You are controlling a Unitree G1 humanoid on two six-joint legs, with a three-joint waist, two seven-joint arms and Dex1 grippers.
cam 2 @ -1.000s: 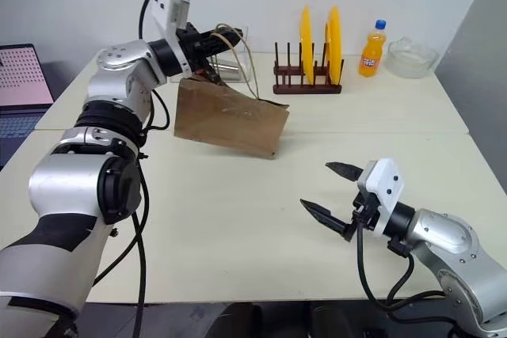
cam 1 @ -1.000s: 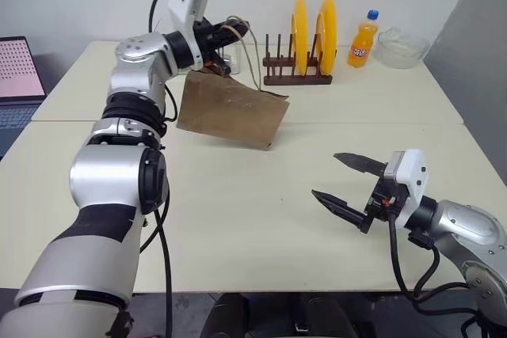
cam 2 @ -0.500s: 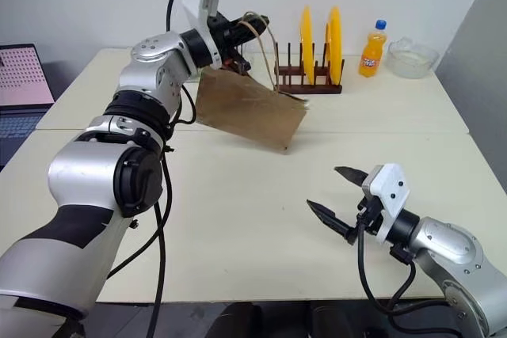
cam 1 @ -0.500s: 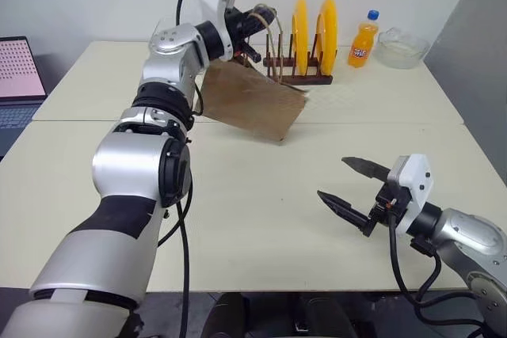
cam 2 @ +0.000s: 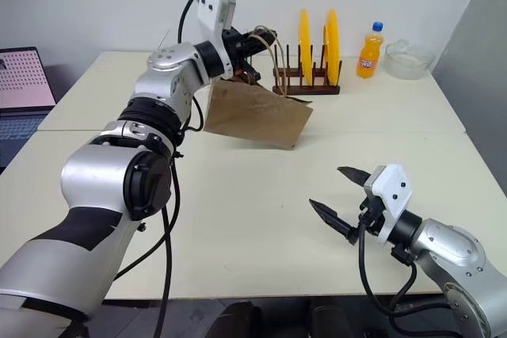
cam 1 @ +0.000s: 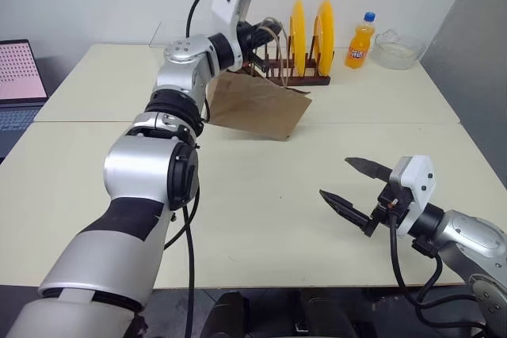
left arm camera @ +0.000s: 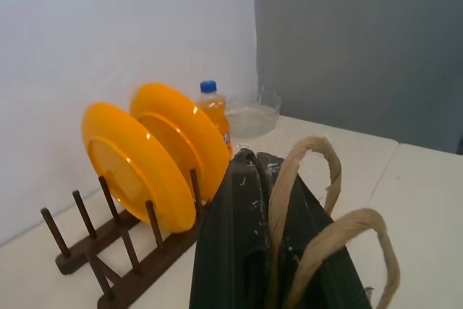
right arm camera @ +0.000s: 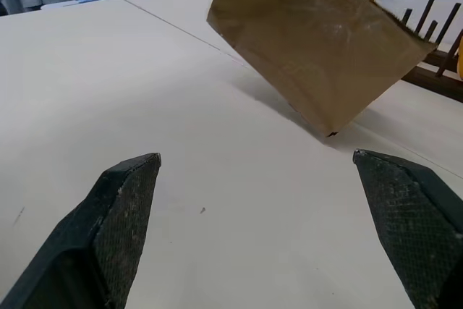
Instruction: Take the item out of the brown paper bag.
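while the left gripper (cam 2: 265, 37) pinches the brown paper bag (cam 2: 257, 114) handles, the right gripper (cam 2: 342, 197) gapes — empty.

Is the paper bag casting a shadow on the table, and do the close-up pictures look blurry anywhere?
Right wrist view: the brown paper bag throws a soft shadow on the table under its lowest corner. Left wrist view: the near hand and the bag's handles look soft; the plates are clearer.

Brown paper bag (cam 1: 259, 106) hangs before the plate rack (cam 1: 297, 77).

Brown paper bag (cam 1: 257, 104) interior hidden; laptop (cam 1: 20, 77) cut off by edge.
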